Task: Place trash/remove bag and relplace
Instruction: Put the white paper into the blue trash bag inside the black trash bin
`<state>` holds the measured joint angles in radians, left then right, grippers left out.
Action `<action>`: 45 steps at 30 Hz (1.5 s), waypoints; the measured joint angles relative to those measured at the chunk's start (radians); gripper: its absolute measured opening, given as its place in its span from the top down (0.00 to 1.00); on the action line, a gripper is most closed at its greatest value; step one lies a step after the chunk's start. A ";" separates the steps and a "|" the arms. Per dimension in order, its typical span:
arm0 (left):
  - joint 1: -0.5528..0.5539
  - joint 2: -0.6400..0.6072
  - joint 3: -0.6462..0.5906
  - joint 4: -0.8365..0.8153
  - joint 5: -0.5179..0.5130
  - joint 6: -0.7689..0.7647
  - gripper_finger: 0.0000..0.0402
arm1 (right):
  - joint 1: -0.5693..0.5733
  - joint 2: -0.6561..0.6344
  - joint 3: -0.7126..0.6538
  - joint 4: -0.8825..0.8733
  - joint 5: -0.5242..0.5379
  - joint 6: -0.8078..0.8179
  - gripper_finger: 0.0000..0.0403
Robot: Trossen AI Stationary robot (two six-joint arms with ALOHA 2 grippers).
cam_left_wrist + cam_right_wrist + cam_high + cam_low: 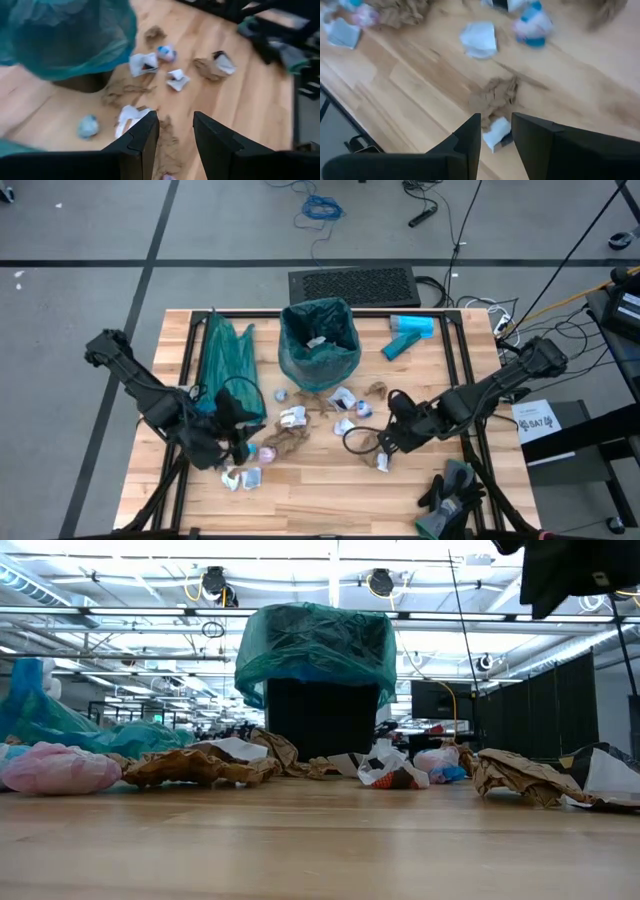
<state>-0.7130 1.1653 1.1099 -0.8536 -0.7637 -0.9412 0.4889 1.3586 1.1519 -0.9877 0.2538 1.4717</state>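
A black bin lined with a green bag (320,340) stands at the table's far middle, with a few scraps inside. The trash lies scattered on the wood in front of it: brown paper (283,440), white wrappers (292,417) and a pink scrap (268,452). My left gripper (238,440) hovers open at the left of this litter, over brown paper (167,137), with nothing between its fingers. My right gripper (378,444) hovers open at the litter's right, pointing steeply down. A brown scrap (497,95) and a white scrap (496,134) lie on the table below it.
A loose green bag (222,350) lies along the table's left side. A light-blue pack (410,332) rests at the far right, and dark gloves (455,495) lie at the near right edge. More scraps (242,478) lie near the front edge, and black frame rails (465,370) run along the table's sides.
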 joint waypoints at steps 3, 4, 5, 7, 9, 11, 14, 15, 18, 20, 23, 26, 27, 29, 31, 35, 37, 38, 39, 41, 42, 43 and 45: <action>-0.008 -0.062 -0.086 0.115 0.023 0.062 0.68 | 0.010 0.029 0.000 0.001 -0.001 0.064 0.75; -0.009 -0.082 -0.118 0.161 0.033 0.075 0.68 | 0.012 0.036 0.000 0.001 -0.001 0.079 0.75; -0.008 -0.098 -0.148 0.198 0.045 0.085 0.68 | 0.015 0.041 0.000 0.002 0.000 0.091 0.75; -0.008 -0.124 -0.202 0.258 0.076 0.085 0.68 | 0.018 0.050 0.000 0.008 0.000 0.115 0.75; -0.008 -0.128 -0.228 0.266 0.106 0.055 0.68 | 0.018 0.053 0.000 0.016 0.000 0.126 0.75; -0.008 -0.121 -0.242 0.267 0.130 0.033 0.68 | 0.018 0.053 0.000 0.029 0.001 0.134 0.75; -0.007 -0.102 -0.243 0.274 0.164 0.031 0.68 | 0.017 0.053 0.000 0.043 0.004 0.140 0.75; -0.007 -0.094 -0.243 0.273 0.168 0.031 0.68 | 0.017 0.053 0.000 0.044 0.004 0.140 0.75; -0.007 -0.068 -0.243 0.279 0.187 -0.033 0.68 | 0.023 0.053 0.000 0.052 0.010 0.140 0.75; -0.007 -0.057 -0.243 0.297 0.185 -0.035 0.68 | 0.024 0.053 0.000 0.051 0.028 0.142 0.75; -0.007 -0.039 -0.243 0.347 0.096 0.050 0.68 | 0.024 0.053 0.000 0.051 0.039 0.164 0.75; -0.010 -0.023 -0.243 0.457 0.087 0.251 0.68 | 0.030 0.060 0.000 0.041 0.046 0.167 0.75; -0.010 -0.022 -0.243 0.495 0.102 0.317 0.68 | 0.030 0.068 0.000 0.022 0.046 0.185 0.75; -0.012 -0.022 -0.243 0.564 0.142 0.418 0.68 | 0.030 0.090 -0.001 -0.024 0.026 0.231 0.75; -0.011 -0.022 -0.243 0.600 0.164 0.476 0.68 | 0.034 0.119 -0.001 -0.057 -0.012 0.243 0.74; -0.002 -0.022 -0.243 0.603 0.164 0.503 0.68 | 0.040 0.185 -0.003 -0.054 -0.070 0.246 0.68; 0.004 -0.022 -0.248 0.604 0.165 0.503 0.68 | 0.041 0.215 -0.003 -0.045 -0.077 0.248 0.63; 0.009 -0.022 -0.253 0.603 0.168 0.503 0.68 | 0.043 0.231 -0.003 -0.040 -0.076 0.255 0.61; 0.014 -0.021 -0.258 0.601 0.175 0.502 0.68 | 0.043 0.246 -0.003 -0.040 -0.074 0.262 0.59; 0.021 -0.020 -0.269 0.602 0.192 0.481 0.68 | 0.045 0.272 -0.003 -0.039 -0.075 0.271 0.54; 0.024 -0.020 -0.276 0.605 0.196 0.470 0.68 | 0.045 0.283 -0.003 -0.034 -0.075 0.271 0.53; 0.027 -0.020 -0.285 0.611 0.199 0.455 0.68 | 0.045 0.295 -0.003 -0.026 -0.076 0.271 0.51; 0.030 -0.020 -0.298 0.613 0.207 0.438 0.68 | 0.043 0.318 -0.003 -0.016 -0.095 0.271 0.50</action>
<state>-0.6828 1.1450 0.8119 -0.2404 -0.5568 -0.5029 0.5323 1.6769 1.1488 -1.0033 0.1587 1.7427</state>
